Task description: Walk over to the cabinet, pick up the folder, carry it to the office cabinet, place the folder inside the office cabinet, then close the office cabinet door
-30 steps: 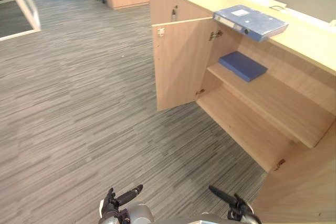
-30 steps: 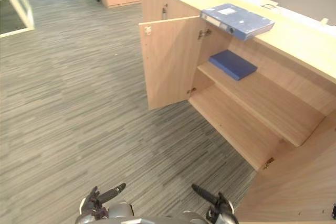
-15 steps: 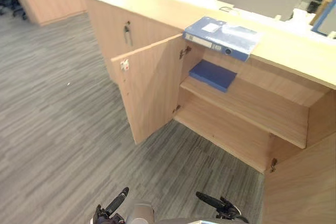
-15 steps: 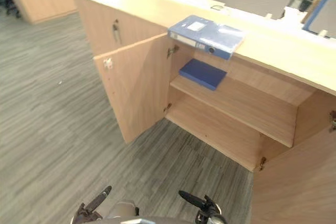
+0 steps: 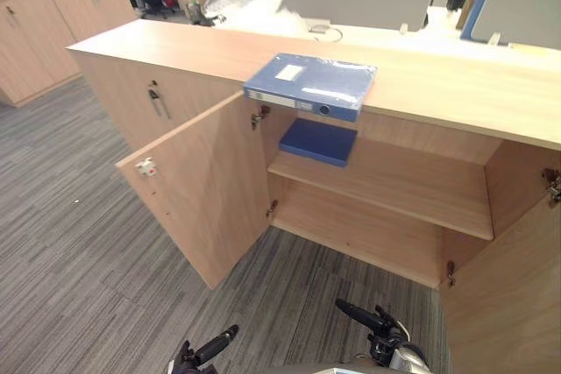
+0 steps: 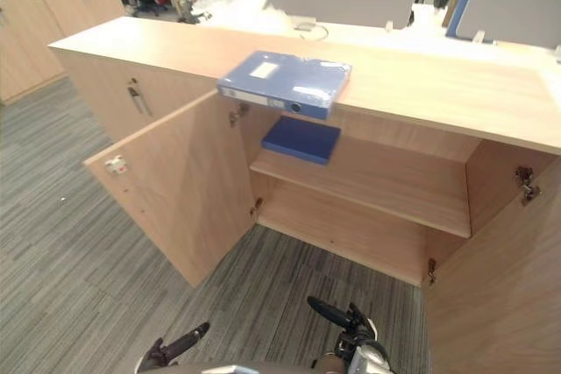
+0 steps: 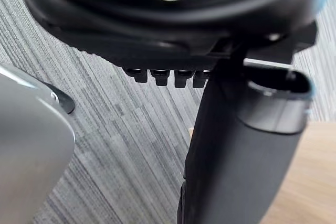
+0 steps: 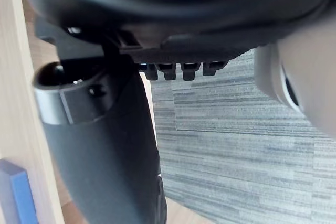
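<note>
My left hand (image 5: 210, 349) is straight-fingered and empty; the open door (image 5: 203, 188) ahead may snag it. The folder (image 5: 311, 85), well beyond my fingertips on the cabinet top (image 5: 447, 85), appears to overhang the edge, so a nudge could drop it. My right hand (image 5: 372, 321) is likewise slack and empty.

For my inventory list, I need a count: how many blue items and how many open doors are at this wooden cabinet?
Blue binder on the cabinet top: 1
Flat blue folder on the shelf: 1
Open cabinet doors, left and right: 2
Total: 4
</note>
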`<state>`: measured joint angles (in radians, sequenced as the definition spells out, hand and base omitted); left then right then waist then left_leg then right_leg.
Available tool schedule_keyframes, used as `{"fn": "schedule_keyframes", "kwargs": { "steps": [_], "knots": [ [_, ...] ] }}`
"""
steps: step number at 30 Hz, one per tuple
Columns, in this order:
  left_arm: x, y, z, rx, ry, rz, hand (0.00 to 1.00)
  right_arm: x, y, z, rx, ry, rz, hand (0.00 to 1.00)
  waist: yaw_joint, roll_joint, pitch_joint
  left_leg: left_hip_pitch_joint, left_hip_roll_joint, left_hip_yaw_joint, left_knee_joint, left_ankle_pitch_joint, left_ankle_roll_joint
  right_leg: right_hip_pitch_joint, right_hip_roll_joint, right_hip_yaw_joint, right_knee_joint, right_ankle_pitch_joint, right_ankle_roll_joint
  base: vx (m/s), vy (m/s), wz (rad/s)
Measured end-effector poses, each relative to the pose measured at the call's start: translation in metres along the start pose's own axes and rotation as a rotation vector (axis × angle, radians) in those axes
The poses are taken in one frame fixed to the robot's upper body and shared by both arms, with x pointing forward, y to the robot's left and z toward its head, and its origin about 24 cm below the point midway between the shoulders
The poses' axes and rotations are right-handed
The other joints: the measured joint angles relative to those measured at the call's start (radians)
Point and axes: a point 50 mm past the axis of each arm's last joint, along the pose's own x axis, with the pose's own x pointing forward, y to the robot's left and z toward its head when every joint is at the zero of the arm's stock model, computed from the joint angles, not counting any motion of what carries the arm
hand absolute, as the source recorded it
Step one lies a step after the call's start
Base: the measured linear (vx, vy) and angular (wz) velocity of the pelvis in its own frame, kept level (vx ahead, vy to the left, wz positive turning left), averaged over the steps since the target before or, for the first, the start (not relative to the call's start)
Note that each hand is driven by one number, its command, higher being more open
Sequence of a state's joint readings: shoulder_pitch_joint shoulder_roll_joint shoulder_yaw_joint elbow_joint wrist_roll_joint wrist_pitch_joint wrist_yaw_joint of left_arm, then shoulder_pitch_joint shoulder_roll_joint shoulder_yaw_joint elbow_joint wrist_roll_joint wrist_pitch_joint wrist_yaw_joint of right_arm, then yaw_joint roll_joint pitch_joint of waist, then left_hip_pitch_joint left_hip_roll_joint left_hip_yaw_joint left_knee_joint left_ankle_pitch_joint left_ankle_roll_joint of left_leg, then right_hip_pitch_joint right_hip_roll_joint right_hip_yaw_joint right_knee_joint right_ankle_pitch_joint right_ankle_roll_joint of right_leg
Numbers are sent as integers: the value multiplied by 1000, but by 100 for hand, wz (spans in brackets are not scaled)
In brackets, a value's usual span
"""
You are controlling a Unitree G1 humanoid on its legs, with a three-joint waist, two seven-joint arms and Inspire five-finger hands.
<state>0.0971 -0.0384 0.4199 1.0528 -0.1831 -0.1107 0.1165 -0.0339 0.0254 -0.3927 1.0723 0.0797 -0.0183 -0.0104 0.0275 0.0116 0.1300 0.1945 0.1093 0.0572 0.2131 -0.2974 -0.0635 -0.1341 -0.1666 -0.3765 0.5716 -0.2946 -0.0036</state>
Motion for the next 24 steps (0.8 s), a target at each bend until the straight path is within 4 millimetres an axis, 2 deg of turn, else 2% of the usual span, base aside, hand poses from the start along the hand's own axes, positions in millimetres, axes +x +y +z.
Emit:
{"fn": "schedule_keyframes", "kwargs": {
  "steps": [3,5,6,7,8,9,11,12,13,14,15,16,17,18,20,22,24],
  "knots": [
    [0,-5,1,31,-5,-30,100,-1,-2,-4,3,21,-7,100,-4,3,1,13,34,-42,34,4,-4,53,43,-24,-32,-29,-12,243,-175,3],
    [0,-3,4,24,-21,-26,100,-1,-6,-6,20,34,-27,100,-10,0,3,-57,49,-59,208,2,-8,105,68,-40,-101,-32,-10,219,-169,20],
    [0,-3,7,1,-34,-19,100,-2,-10,-8,17,41,-38,100,-10,1,3,-146,64,-78,397,19,-38,135,88,-46,-138,-29,-9,204,-122,6],
    [0,1,8,-27,-38,-3,100,-2,-13,-9,16,42,-49,100,-9,9,3,-208,82,-95,540,51,-83,161,109,-45,-162,-27,-12,278,-82,-11],
    [0,3,7,-46,-34,9,100,-3,-18,-9,22,43,-63,100,-7,16,4,-273,106,-103,692,102,-114,199,135,-32,-196,-26,-16,221,12,-25],
    [0,4,7,-53,-33,11,100,-3,-20,-10,27,47,-70,100,-5,18,3,-296,116,-97,750,95,-113,219,144,-25,-211,-25,-19,295,56,-45],
    [0,7,11,-75,-52,17,100,-5,-22,-17,37,72,-83,100,5,0,10,-355,107,-38,838,31,-69,284,141,38,-266,-17,-8,369,155,-69],
    [0,7,13,-75,-58,17,100,-5,-22,-18,37,77,-85,100,5,-5,13,-373,94,-31,835,11,-55,299,134,57,-282,-11,-5,298,183,-86],
    [1,6,17,-88,-74,12,100,-5,-20,-20,37,86,-84,100,18,-21,22,-408,58,-20,796,-37,-25,314,105,95,-291,-6,-1,269,282,-96],
    [1,3,23,-97,-94,-1,100,-5,-20,-21,37,96,-85,100,28,-38,29,-437,12,-24,671,-64,-14,318,65,132,-285,1,12,265,300,-98],
    [1,1,23,-102,-99,-11,100,-5,-20,-22,37,99,-86,100,29,-38,29,-443,-5,-45,575,-57,-12,320,52,145,-281,5,19,326,382,-90],
    [-1,-5,18,-104,-90,-36,100,-5,-27,-22,24,102,-97,100,28,-2,13,-434,-5,-108,329,66,5,324,53,151,-278,14,58,291,330,-77],
    [-1,-2,15,-104,-74,-44,100,-6,-29,-22,-3,104,-100,100,31,-10,4,-419,-24,-108,316,111,-7,341,27,163,-285,12,93,309,312,-62],
    [0,1,17,-109,-80,-44,100,-6,-25,-25,-4,110,-88,100,26,-26,-4,-408,-39,-106,300,111,-5,340,13,162,-292,25,107,255,217,-30],
    [2,-5,35,-136,-133,-88,100,-8,-9,-32,-21,118,-39,100,23,-63,-27,-383,-66,-87,242,118,11,328,-3,164,-329,70,91,256,182,-9],
    [0,-14,42,-117,-160,-144,100,-8,-1,-31,-16,106,-13,100,28,-68,-32,-346,-68,-67,198,126,24,332,-4,166,-345,97,94,175,131,-28],
    [-6,-29,52,-79,-212,-260,100,-8,9,-29,-63,85,35,100,30,-59,-40,-292,-70,-25,124,146,34,333,-8,191,-369,121,98,63,43,-47]
  ]
}}
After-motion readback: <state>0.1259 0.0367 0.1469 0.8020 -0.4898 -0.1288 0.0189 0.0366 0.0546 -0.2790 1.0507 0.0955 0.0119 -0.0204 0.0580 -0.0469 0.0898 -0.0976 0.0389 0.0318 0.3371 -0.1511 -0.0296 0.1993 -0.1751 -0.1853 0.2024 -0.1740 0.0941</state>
